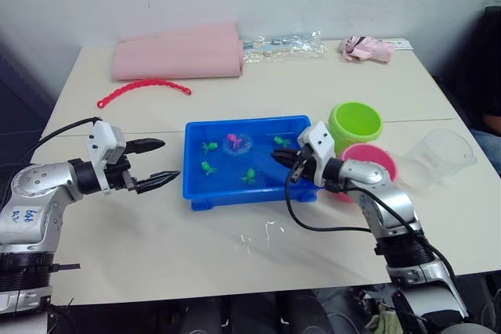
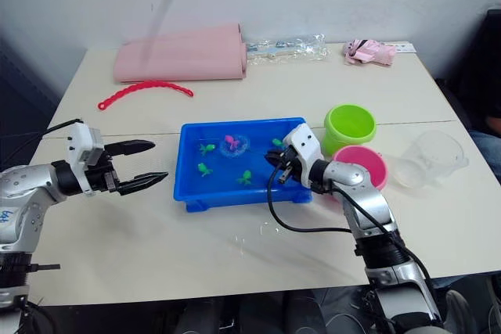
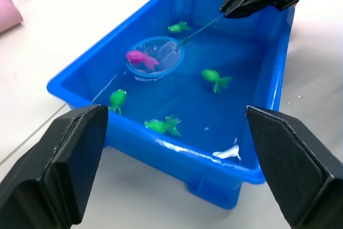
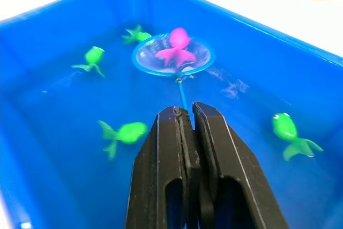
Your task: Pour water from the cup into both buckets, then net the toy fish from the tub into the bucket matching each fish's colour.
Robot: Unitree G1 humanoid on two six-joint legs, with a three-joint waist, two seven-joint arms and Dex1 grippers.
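Already well into the netting stage, judging by the layout. Furthest left, the left hand [image 1: 151,163] hovering over bare counter [image 1: 235,248] just beside the tub [image 1: 196,193], fingers spread wide, holding nothing. In the middle, the tub on the counter with water in it. Inside, the net [image 4: 173,54] with its hoop lying in the water and a pink fish [image 4: 177,46] caught in it. Four green fish [image 4: 124,132] loose around it; no other pink one to be seen in the tub. Thin handle of the net pinched in the right hand [image 4: 185,113], clamped narrow, over the tub's right end. Further right, the green bucket [image 1: 355,124] and pink bucket [image 1: 374,163] touching, just beside the tub; contents impossible to tell. Furthest right, the cup [image 1: 440,156] set down near the pink bucket, probably emptied, so pouring likely done. Left to do: pink fish to the pink bucket, then the green ones to the green.
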